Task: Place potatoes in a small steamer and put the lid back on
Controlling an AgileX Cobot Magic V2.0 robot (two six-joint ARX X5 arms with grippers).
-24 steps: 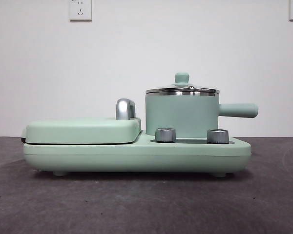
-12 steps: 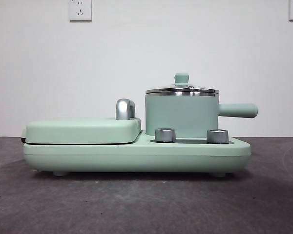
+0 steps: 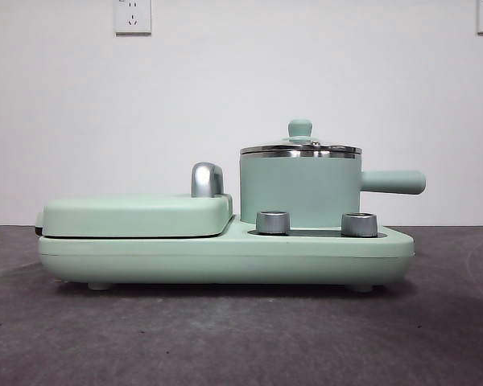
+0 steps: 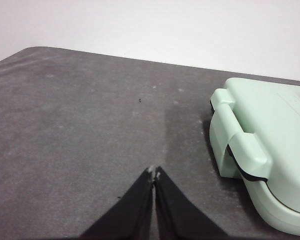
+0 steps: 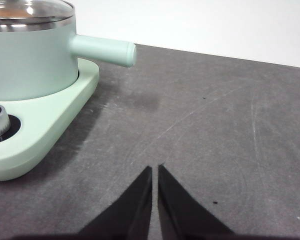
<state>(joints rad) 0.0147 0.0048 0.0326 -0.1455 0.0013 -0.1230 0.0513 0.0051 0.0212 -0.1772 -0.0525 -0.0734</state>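
Note:
The small steamer [image 3: 299, 191], a mint-green pot with a straight side handle [image 3: 393, 182], stands on the right of the mint-green cooker base [image 3: 225, 256]. The glass lid [image 3: 300, 147] with its mint knob sits on the steamer's rim. In the right wrist view the steamer [image 5: 32, 55] and lid [image 5: 30, 11] are close by; an orange-brown tint shows faintly under the glass. The potatoes are otherwise hidden. My right gripper [image 5: 155, 168] is shut over bare table beside the base. My left gripper [image 4: 154, 172] is shut over bare table beside the griddle end.
A flat mint-green griddle cover [image 3: 137, 214] with a chrome hinge knob [image 3: 207, 179] fills the base's left half, its latch end [image 4: 237, 145] near my left gripper. Two steel dials [image 3: 272, 222] [image 3: 359, 224] sit in front of the pot. Dark grey table all round.

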